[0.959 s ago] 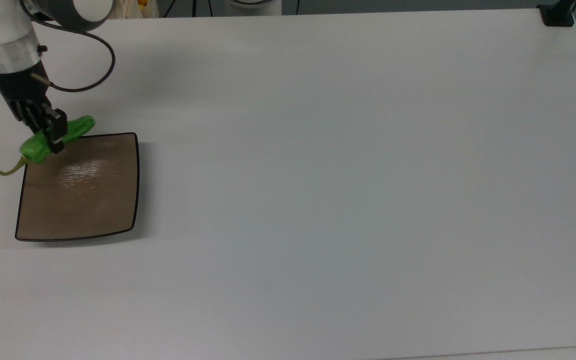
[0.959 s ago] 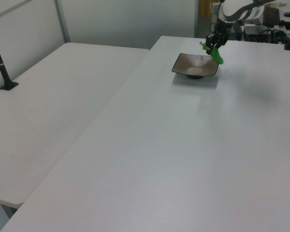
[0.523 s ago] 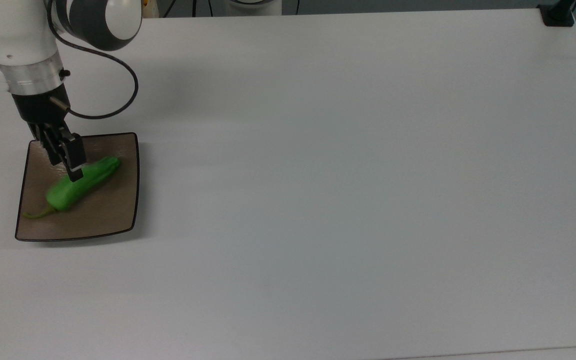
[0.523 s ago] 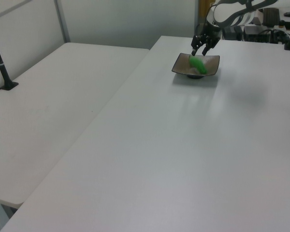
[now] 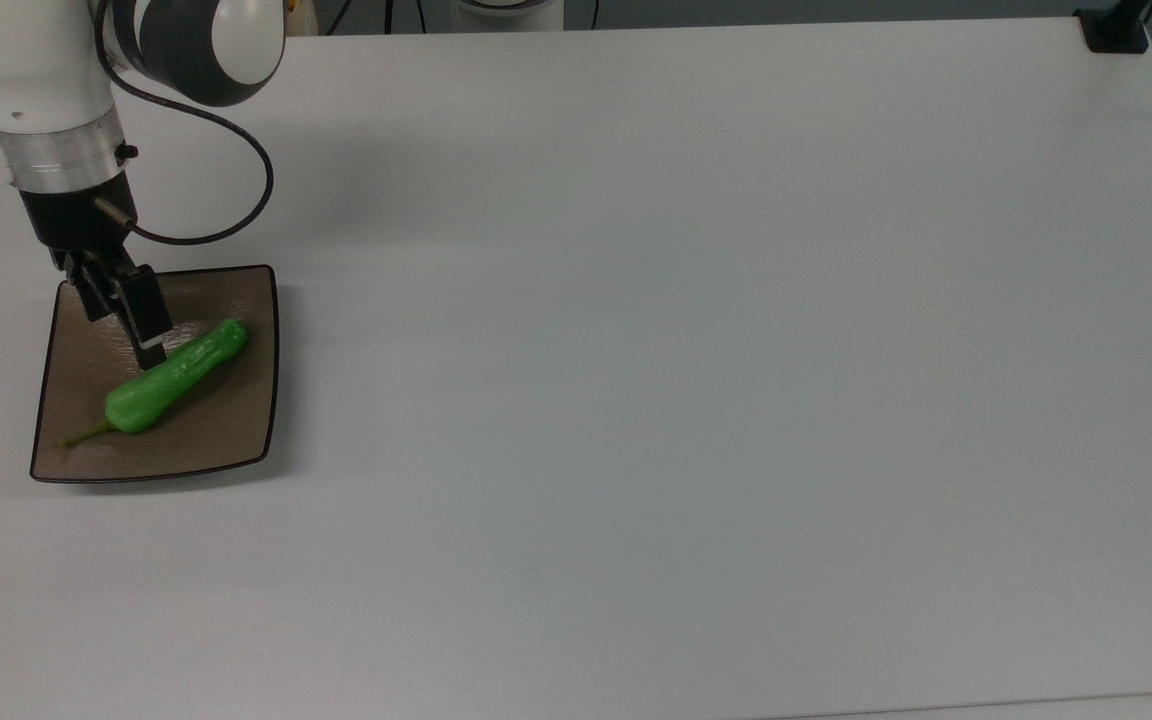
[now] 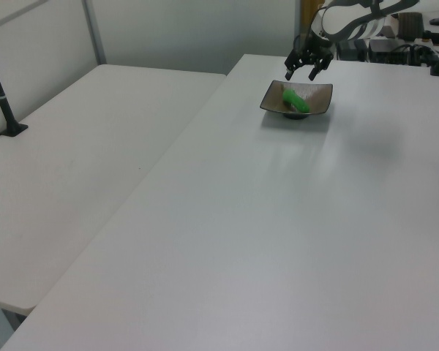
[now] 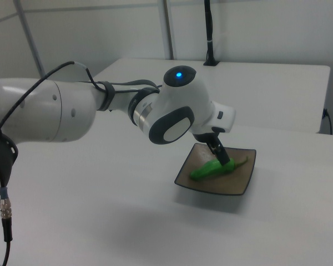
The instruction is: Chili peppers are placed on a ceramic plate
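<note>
The chili peppers are one bright green pepper [image 5: 171, 375] with a thin olive stem. It lies diagonally on the square brown ceramic plate [image 5: 221, 435], free of the fingers. My gripper [image 5: 118, 308] hangs open above the pepper's middle, over the plate's far part. In the left view the spread fingers of the gripper [image 6: 302, 71] stand above the pepper [image 6: 295, 101] and the plate [image 6: 320, 92]. In the right view the pepper [image 7: 210, 169] rests on the plate [image 7: 233, 187], and one black finger of the gripper [image 7: 221, 152] reaches down beside it.
The plate sits near the top view's left edge of a wide white table [image 5: 696, 360]. A black clamp [image 5: 1116, 28] stands at the table's far corner on the top view's right. A second white table [image 6: 73, 161] with a black post [image 6: 1, 91] lies on the left view's left.
The gripper carried the pepper from the plate's far corner to over the plate and opened. The pepper now lies on the plate, and the gripper has lifted slightly.
</note>
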